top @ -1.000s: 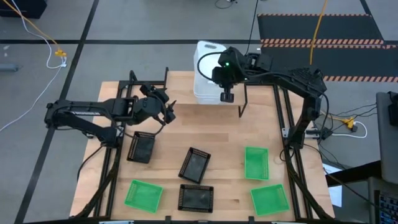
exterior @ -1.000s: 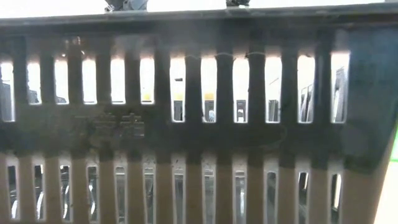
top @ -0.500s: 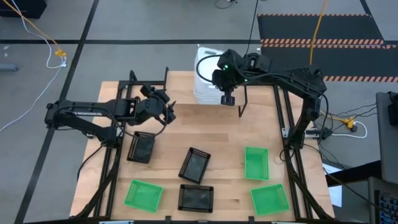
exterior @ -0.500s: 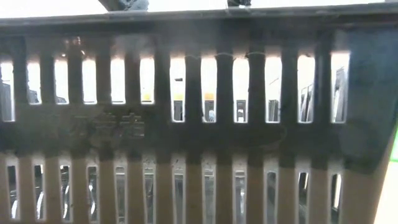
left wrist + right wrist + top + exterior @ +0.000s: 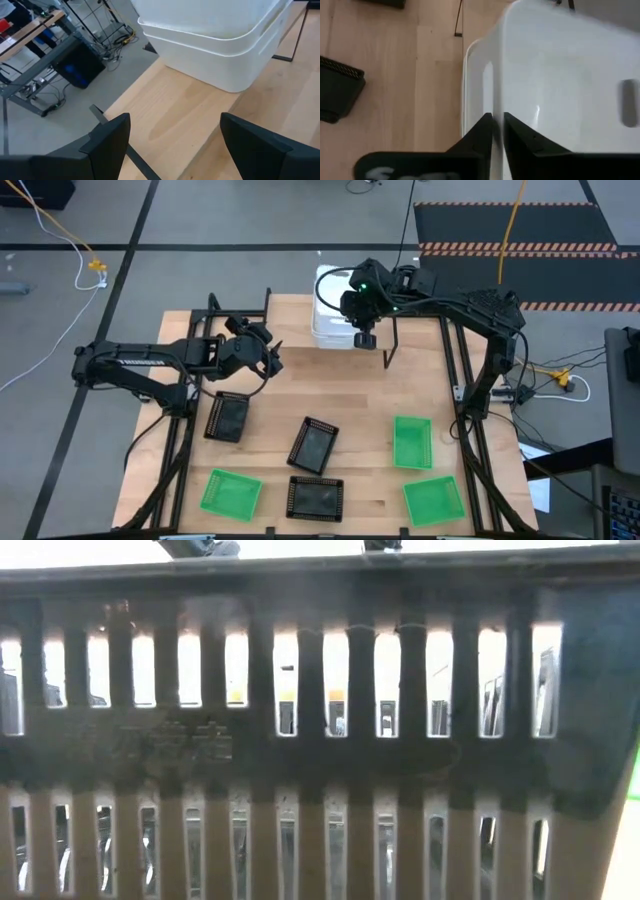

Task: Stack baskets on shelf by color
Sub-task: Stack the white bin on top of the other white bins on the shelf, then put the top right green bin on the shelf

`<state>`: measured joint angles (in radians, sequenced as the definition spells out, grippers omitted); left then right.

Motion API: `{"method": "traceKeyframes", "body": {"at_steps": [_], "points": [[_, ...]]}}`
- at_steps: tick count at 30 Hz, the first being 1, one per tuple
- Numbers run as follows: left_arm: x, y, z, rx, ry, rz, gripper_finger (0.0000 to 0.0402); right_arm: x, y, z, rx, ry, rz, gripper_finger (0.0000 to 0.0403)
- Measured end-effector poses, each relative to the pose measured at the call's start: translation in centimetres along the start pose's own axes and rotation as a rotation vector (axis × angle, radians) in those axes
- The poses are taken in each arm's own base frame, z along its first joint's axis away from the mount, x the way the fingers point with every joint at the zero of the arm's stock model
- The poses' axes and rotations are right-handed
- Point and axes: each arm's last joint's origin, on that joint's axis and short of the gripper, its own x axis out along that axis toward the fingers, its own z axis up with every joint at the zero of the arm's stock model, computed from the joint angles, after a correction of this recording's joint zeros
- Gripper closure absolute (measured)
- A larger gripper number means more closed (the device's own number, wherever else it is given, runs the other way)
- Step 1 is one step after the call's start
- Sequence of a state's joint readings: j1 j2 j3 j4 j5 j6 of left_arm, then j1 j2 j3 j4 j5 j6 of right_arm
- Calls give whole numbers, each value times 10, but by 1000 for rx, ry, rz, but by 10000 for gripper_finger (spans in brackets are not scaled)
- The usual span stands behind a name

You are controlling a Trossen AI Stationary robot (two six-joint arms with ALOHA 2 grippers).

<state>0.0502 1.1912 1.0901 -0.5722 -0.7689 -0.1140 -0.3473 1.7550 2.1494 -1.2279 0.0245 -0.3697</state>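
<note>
A stack of white baskets (image 5: 332, 308) stands on light wood at the table's far edge. My right gripper (image 5: 365, 337) is above the stack's near right corner, shut on the top basket. My left gripper (image 5: 272, 360) hangs open to the left of the stack, nothing between its fingers (image 5: 172, 145). Three black mesh baskets (image 5: 227, 417) (image 5: 314, 444) (image 5: 315, 498) and three green ones (image 5: 231, 493) (image 5: 412, 441) (image 5: 434, 501) lie on the table's near half. I cannot tell the shelf's board from the tabletop. A thin black leg (image 5: 390, 348) shows beside the stack. My right gripper has the top white basket's side wall (image 5: 495, 102) between its two fingers, one inside the basket and one outside, with only a slim gap. The fingers slant down from the table's right side. The basket rests on the white stack below it.
A black mesh basket wall (image 5: 320, 740) stands right in front of the low camera and blocks nearly all of that view. The black frame rails (image 5: 455, 380) run along the table's left and right sides. Bare wood lies between the stack and the loose baskets.
The top white basket has sunk onto the stack, its far end coming down. My right gripper has stayed at the stack's near right corner.
</note>
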Motion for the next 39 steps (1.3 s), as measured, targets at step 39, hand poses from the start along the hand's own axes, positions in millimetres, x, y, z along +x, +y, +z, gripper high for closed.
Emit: {"method": "traceKeyframes", "body": {"at_steps": [39], "points": [[-5, -3, -13, -16, 91, -4, 92, -44, 96, -87, 22, -549, 132, 397]]}}
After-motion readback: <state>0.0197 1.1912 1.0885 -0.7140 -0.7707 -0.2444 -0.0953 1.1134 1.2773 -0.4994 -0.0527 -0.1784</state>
